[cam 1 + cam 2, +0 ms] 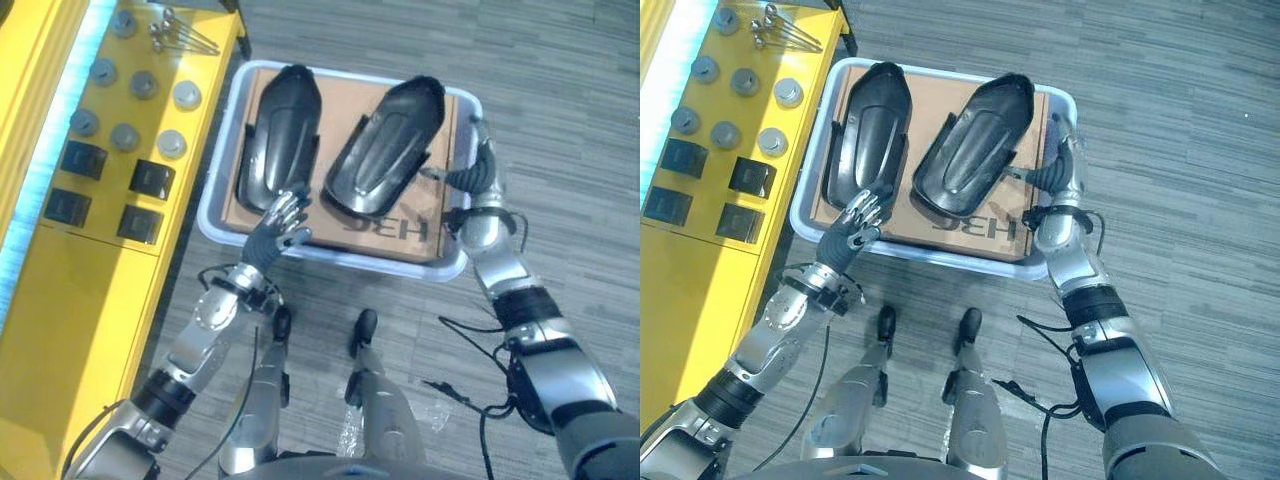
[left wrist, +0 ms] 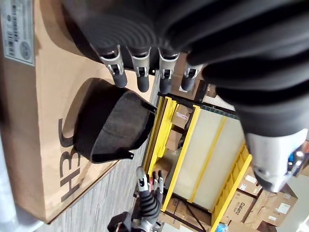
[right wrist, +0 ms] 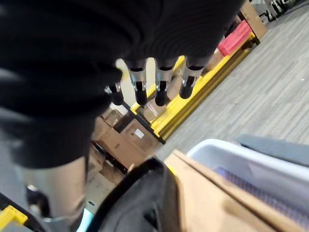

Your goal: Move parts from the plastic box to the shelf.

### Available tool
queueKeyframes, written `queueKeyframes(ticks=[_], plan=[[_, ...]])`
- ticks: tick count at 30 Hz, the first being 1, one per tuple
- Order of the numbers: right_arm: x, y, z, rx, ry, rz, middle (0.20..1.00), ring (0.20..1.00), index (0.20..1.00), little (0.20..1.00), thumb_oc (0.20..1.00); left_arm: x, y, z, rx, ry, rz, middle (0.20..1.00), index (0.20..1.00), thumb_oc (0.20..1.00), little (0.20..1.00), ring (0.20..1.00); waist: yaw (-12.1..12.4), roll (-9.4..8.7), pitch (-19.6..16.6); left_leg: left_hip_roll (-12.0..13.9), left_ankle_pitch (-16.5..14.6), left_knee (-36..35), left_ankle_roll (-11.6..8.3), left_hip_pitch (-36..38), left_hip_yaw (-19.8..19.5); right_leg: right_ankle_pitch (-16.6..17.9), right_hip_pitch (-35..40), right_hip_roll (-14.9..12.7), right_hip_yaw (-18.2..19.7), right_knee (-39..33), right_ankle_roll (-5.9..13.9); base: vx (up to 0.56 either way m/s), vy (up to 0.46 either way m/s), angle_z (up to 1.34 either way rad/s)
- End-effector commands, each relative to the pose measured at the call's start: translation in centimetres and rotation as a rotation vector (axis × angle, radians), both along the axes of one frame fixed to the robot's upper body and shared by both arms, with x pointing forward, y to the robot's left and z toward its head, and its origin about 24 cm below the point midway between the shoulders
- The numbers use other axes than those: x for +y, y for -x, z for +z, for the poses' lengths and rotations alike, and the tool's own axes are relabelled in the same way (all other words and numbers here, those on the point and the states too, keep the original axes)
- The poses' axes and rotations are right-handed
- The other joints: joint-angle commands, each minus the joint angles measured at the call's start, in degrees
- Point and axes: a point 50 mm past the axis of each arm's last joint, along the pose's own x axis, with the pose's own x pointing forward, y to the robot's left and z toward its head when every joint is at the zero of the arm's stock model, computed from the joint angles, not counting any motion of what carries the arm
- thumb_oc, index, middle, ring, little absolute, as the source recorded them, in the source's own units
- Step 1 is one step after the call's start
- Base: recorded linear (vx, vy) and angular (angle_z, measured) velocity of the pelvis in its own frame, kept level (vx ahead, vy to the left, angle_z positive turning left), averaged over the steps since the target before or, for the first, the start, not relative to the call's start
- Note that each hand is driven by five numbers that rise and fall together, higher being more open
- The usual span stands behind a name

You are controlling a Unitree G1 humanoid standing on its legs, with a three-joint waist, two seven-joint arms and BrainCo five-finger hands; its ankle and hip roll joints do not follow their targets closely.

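A pale plastic box (image 1: 213,203) with a closed cardboard (image 1: 400,236) carton in it stands raised well above the floor in front of me. Two long black moulded parts lie on the carton side by side, the left part (image 1: 280,125) and the right part (image 1: 388,145). My left hand (image 1: 282,222) hovers at the near end of the left part, open, with its fingers (image 2: 142,77) relaxed and nothing in them. At the box's right rim my right hand (image 1: 480,170) is held upright beside the right part (image 3: 140,203), open and empty.
A yellow shelf (image 1: 80,290) runs along the left of the box. On it lie several grey round parts (image 1: 125,135), several black square parts (image 1: 150,178) and some metal bolts (image 1: 180,35). Grey striped floor surrounds the box.
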Motion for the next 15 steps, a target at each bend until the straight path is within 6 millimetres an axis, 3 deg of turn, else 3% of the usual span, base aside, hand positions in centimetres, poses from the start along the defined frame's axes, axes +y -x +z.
queueKeyframes(ticks=[1, 9, 15], plan=[[-1.8, 0.8, 2.7, -0.136, 0.073, -0.093, 1.0, 1.0, 1.0, 1.0, 1.0, 0.1, 0.7, 0.7, -0.071, 0.01, -0.011, 1.0, 1.0, 1.0, 1.0, 1.0, -0.4, -1.73, -3.6, 3.4, -5.4, -0.5, -2.42, -0.4, -2.4, -10.8, 4.9, -4.2, 3.1, -0.3, 6.66, 0.0, 0.0, 0.0], [-0.6, -0.8, 4.2, -0.132, 0.051, -0.054, 1.0, 1.0, 1.0, 1.0, 1.0, 0.1, 0.8, 0.8, -0.071, 0.015, -0.019, 1.0, 1.0, 1.0, 1.0, 1.0, 0.3, -1.94, -3.6, 3.2, -5.3, -0.5, -2.28, -0.7, -2.5, -10.6, 4.5, -3.9, 3.4, -0.3, 6.57, 0.0, 0.0, 0.0], [0.2, -2.8, 3.7, -0.02, 0.015, -0.027, 1.0, 1.0, 1.0, 1.0, 1.0, -0.1, 0.8, 1.0, -0.071, 0.029, -0.015, 1.0, 1.0, 1.0, 1.0, 1.0, 1.7, -1.39, -3.1, 3.0, -4.7, -0.5, -2.42, -2.2, -3.0, -10.2, 3.6, -4.1, 2.7, -0.3, 6.61, 0.0, 0.007, 0.02]])
